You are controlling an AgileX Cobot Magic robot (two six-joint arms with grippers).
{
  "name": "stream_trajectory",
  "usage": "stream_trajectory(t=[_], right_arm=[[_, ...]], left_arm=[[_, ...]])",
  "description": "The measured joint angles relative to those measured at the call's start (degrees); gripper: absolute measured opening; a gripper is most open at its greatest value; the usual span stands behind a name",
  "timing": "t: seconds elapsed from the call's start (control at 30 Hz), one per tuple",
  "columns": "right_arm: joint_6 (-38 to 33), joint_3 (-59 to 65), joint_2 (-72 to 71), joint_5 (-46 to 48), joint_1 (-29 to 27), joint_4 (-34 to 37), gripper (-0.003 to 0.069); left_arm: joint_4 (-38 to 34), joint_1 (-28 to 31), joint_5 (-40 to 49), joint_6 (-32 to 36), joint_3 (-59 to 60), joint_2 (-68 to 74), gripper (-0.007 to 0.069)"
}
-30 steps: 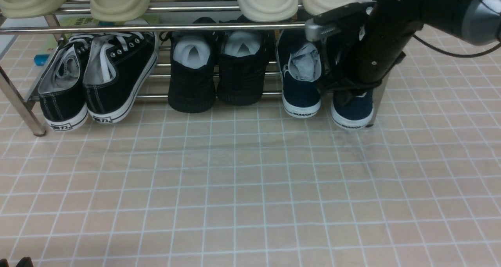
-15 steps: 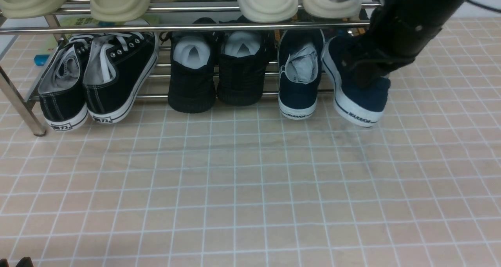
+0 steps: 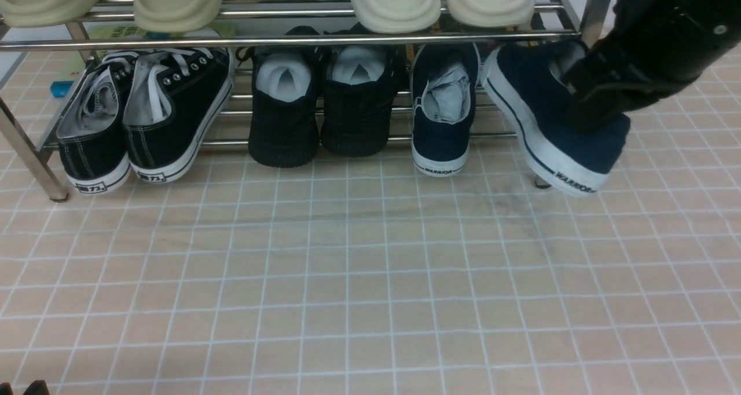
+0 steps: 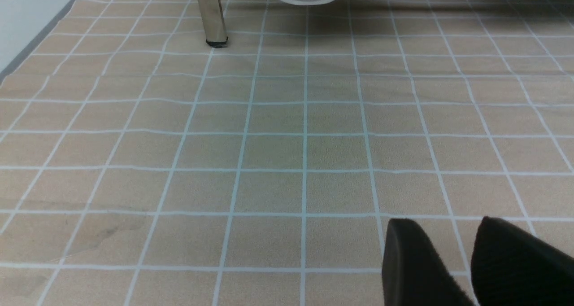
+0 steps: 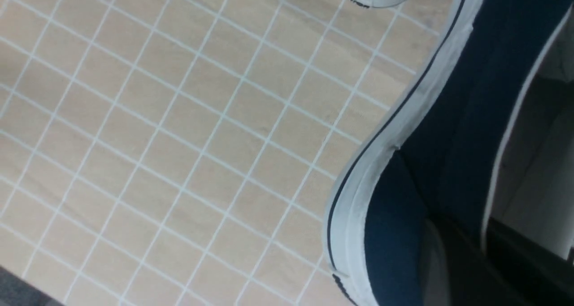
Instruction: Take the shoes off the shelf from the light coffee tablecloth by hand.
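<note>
Pinching the heel collar of navy shoe (image 3: 550, 117), right gripper (image 3: 587, 102) bites soft canvas: likely light and floppy, with a stiff sole. Its mate (image 3: 443, 111) sits at 9 o'clock; left gripper (image 4: 448, 252) spread.

Both navy shoes (image 3: 441, 143) say WARRIOR on the white heel strip, black sneakers (image 3: 168, 123) have 回力 on theirs.

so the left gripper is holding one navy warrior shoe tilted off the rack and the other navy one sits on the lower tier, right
Not quite: the right gripper holds the tilted navy shoe, as the front view shows. The left gripper hangs open over the tablecloth, holding nothing. The other navy shoe does sit on the lower tier of the rack.
</note>
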Motion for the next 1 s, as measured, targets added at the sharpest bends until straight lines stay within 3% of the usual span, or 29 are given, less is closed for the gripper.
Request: stream_trajectory(t=[0.43,0.73,1.0], right_arm=[[0.85,12.11,-10.60,-0.05,0.00,4.03,0.0038],[1.48,25.18,-12.45,-0.11,0.31,10.52,0.0038],[1.48,27.04,-9.29,-0.17,6.72,8.07,0.0038]], left_arm=[[0.00,0.00,0.00,-0.17,0.00,0.00,0.0240],[0.00,0.00,0.00,-0.17,0.00,0.00,0.0240],[0.00,0.00,0.00,-0.17,0.00,0.00,0.0240]])
